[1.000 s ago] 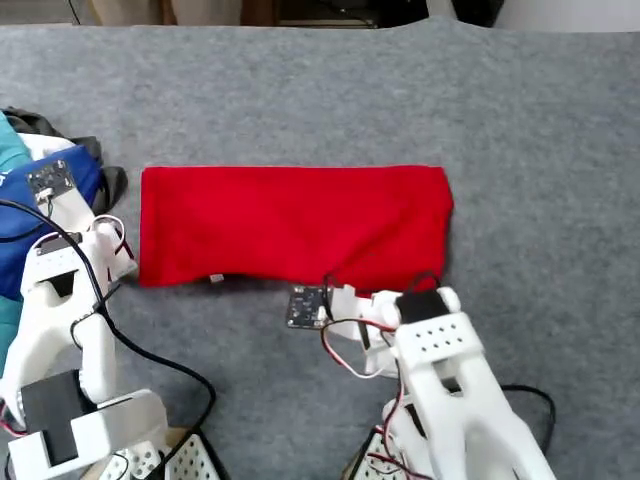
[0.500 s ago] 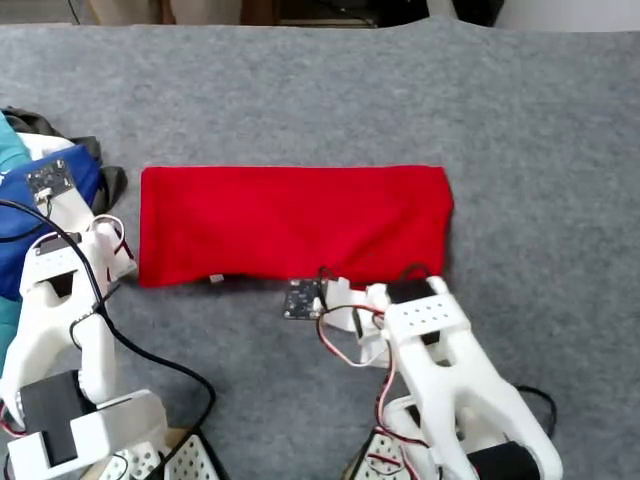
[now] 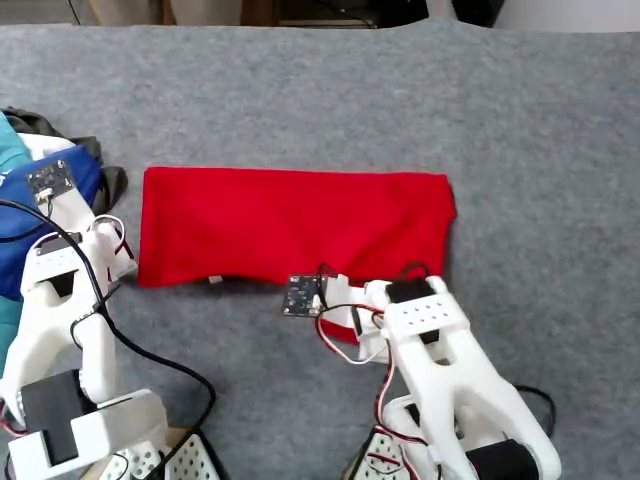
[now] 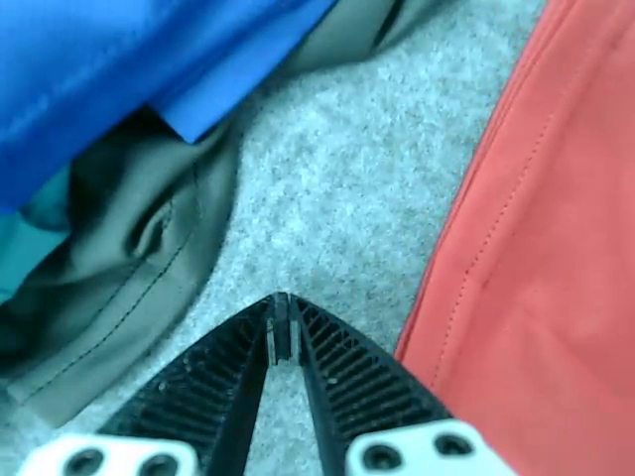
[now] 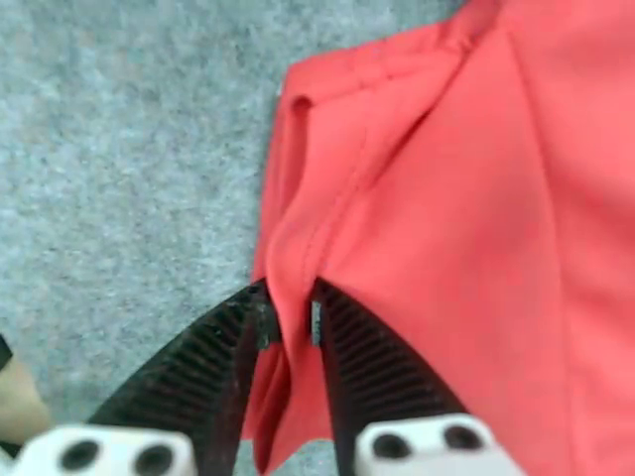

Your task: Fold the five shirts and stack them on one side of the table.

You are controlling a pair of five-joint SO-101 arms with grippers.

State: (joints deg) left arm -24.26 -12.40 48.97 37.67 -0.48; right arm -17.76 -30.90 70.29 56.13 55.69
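**At the near hem: red shirt pinched, long axis left to right**

Across the middle of the desk (image 3: 540, 120) the red shirt (image 3: 295, 225) lies as a flat band, its long axis running left to right. My right gripper (image 5: 288, 315) is at the near long edge, a little right of the band's middle. Its jaws are pinched on a raised fold of the hem, so the whole shirt lies on the far side of it.

My left gripper (image 4: 282, 327) is pressed shut on nothing. It hangs over bare desk just beside the shirt's short left end, with the blue shirt (image 4: 129, 59) and a dark shirt (image 4: 129, 248) of the unfolded heap on its other side.

As I judge it, the coming move turns on that axis. The right gripper has the cloth and is nearer the right end, so it suits carrying cloth leftward along the band. The left gripper is the one placed to take the left end.
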